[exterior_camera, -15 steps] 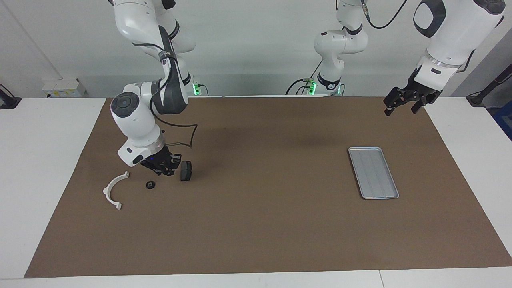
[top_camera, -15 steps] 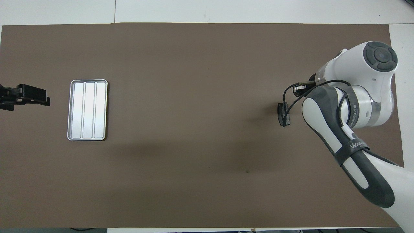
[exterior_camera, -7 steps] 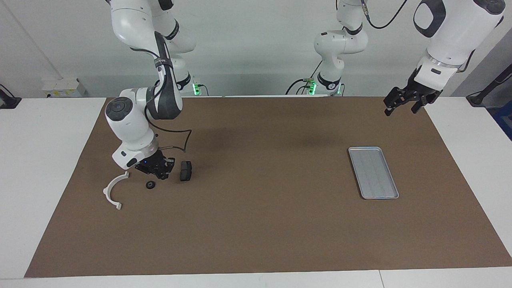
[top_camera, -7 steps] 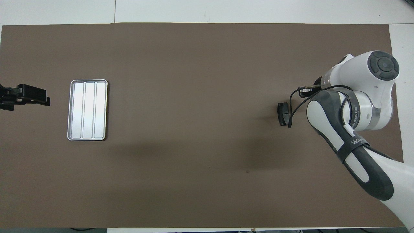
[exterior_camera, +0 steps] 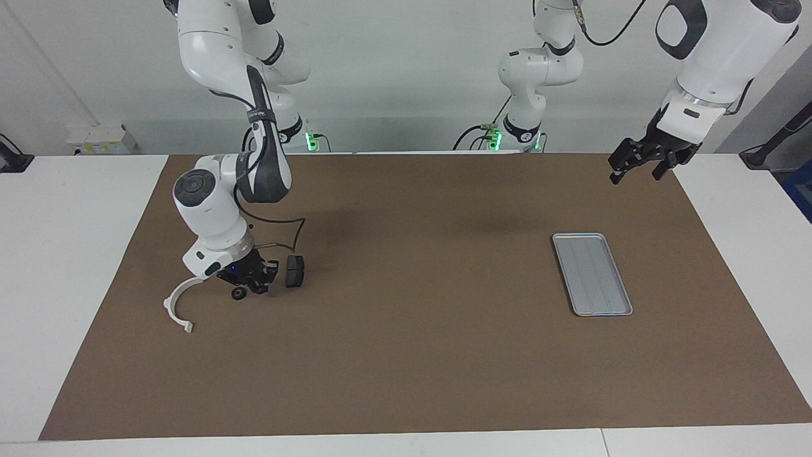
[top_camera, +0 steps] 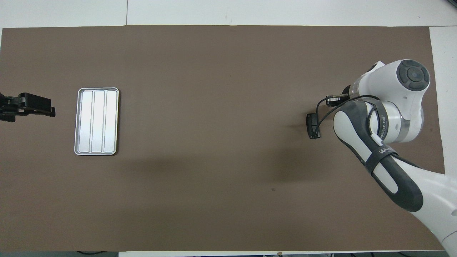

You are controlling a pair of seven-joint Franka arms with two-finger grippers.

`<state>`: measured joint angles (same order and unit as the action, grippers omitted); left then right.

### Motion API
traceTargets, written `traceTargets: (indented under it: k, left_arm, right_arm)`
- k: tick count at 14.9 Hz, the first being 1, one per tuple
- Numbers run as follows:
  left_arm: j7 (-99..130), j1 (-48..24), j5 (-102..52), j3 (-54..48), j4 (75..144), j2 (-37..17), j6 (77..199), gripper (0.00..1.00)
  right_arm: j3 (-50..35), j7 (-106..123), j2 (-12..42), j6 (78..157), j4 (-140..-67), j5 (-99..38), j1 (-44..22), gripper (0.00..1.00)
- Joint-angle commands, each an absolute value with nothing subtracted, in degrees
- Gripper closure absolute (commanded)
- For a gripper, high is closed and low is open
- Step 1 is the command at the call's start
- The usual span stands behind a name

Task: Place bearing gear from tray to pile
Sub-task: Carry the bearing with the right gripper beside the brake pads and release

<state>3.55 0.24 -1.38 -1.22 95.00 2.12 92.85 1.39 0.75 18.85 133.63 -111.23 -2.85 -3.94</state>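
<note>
R gripper (exterior_camera: pixel 252 284) closed on something, low beside gear (exterior_camera: pixel 239 293) near pad (exterior_camera: pixel 294 271) (tray (exterior_camera: pixel 592 274) empty); could knock gear. L gripper (exterior_camera: pixel 641 162) open, waits.

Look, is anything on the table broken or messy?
Nothing looks broken or spilled. The tray lies flat with nothing in it. The small black gear sits on the mat beside the white bracket, under the right gripper.
</note>
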Motion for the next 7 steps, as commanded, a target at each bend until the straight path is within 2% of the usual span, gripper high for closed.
traceTargets:
  k: [1, 7]
  left_arm:
    - [3.6, -0.1, -2.1, -1.0, 94.7, 2.5, 92.4, 0.0]
    - [3.6, -0.1, -2.1, -1.0, 94.7, 2.5, 92.4, 0.0]
  right_arm:
    - [0.3, 1.5, 19.9, 135.6, -111.4, -1.7, -2.8, 1.0]
    - [0.0, 1.3, 19.3, 133.4, -112.0, -1.6, -3.3, 1.0]
